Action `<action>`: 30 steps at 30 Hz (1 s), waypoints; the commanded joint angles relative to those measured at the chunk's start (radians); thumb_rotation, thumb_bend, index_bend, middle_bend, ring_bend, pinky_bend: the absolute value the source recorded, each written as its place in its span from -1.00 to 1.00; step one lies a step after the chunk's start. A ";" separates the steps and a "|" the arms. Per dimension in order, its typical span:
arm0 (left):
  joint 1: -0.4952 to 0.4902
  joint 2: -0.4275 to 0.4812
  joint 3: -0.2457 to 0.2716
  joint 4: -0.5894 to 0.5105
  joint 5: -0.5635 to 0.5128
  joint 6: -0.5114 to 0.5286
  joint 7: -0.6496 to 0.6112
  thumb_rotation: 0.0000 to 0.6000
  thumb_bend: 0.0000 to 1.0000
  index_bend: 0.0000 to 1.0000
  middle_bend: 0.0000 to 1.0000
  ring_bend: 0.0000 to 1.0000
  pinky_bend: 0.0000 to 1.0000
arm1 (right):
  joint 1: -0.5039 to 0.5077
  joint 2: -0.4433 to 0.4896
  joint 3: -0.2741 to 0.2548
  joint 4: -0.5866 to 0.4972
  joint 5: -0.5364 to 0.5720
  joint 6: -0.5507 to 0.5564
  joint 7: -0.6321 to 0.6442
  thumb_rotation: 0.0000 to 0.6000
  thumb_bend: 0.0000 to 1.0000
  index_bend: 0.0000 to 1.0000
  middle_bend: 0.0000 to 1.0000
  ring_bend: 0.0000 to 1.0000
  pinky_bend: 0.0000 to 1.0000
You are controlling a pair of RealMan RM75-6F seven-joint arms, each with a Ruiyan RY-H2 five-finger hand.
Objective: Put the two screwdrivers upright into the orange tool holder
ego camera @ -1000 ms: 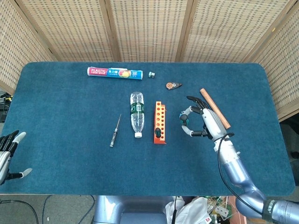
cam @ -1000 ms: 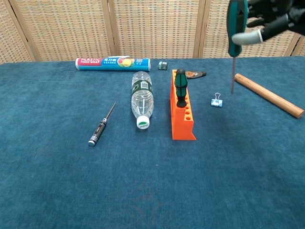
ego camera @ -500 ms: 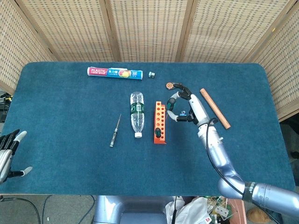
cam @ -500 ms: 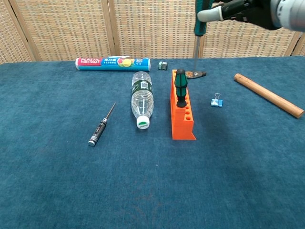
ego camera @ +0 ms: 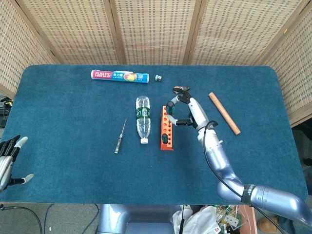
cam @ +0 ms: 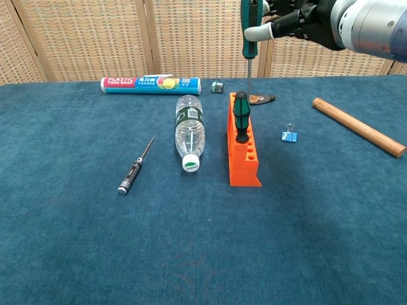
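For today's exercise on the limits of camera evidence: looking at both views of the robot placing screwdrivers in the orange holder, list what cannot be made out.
- Held screwdriver: the chest view's top edge cuts its handle; in the head view the right hand hides it.
- Which hole of the orange tool holder its tip targets: neither view settles it.
- Left hand: cut by the head view's left edge.
- Small object beside the plastic wrap box: too small to identify.
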 commanded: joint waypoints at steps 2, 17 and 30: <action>0.000 0.002 0.000 0.000 0.000 0.000 -0.003 1.00 -1.00 -1.00 -1.00 -1.00 -1.00 | 0.004 -0.008 -0.006 0.018 0.007 0.002 -0.010 1.00 -0.22 0.23 -0.79 -1.00 -0.97; -0.001 0.004 0.001 -0.001 -0.001 -0.002 -0.008 1.00 -1.00 -1.00 -1.00 -1.00 -1.00 | 0.000 -0.011 -0.006 0.040 0.011 -0.003 -0.004 1.00 -0.22 0.23 -0.79 -1.00 -0.97; -0.003 0.002 0.002 -0.002 -0.002 -0.006 -0.002 1.00 -1.00 -1.00 -1.00 -1.00 -1.00 | 0.021 -0.022 0.017 0.037 0.027 0.005 -0.014 1.00 -0.21 0.23 -0.79 -1.00 -0.97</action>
